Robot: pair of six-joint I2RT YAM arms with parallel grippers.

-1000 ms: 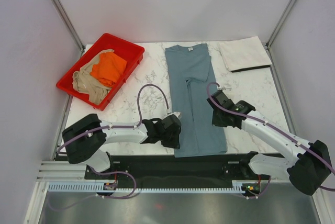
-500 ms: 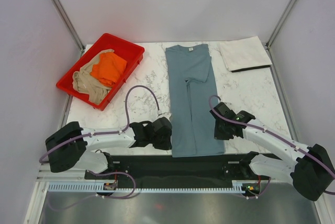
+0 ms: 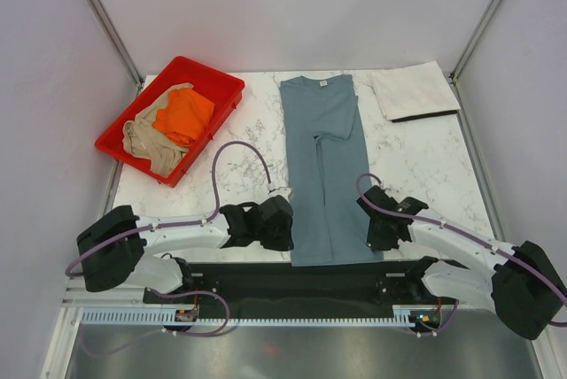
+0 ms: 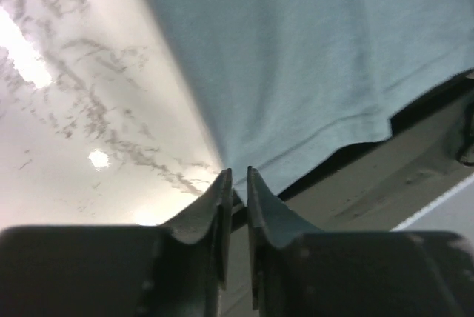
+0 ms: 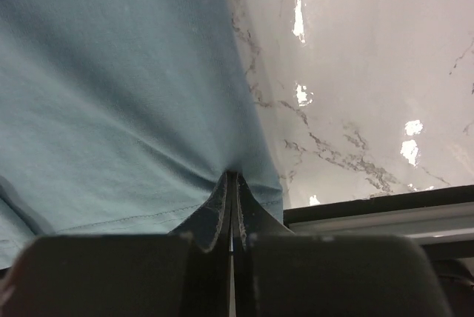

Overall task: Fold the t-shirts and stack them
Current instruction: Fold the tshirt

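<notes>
**Blue shirt pinned at one hem corner, one shirt down, three to go**

The blue shirt [image 3: 323,158] lies in a long strip down the middle of the table [image 3: 416,153], collar toward the far edge and hem right at the near edge, hanging slightly over it. Both sides look folded in already.

The left gripper [image 4: 237,172] sits at the near-left hem corner. Its jaws are closed to a thin slit, and the tips hover over the cloth, holding nothing. The right gripper [image 5: 232,176] is at the near-right corner with its jaws fully shut and blue fabric puckered between them.

By the look of it, the task is under halfway done:
- **White shirt:** the white shirt [image 3: 414,89] rests as a flat folded square at the far-right corner.
- **Blue shirt:** the fold up from the hem is not yet made, and it probably then goes on that square.
- **Tray:** the orange shirt [image 3: 183,116] and tan shirt [image 3: 146,144] lie crumpled in the red tray [image 3: 213,72] at the far-left corner, neither folded.

The table is white marble with grey veins, glossy enough to throw back light spots. Plain pale walls with metal posts close it in on three sides.
</notes>
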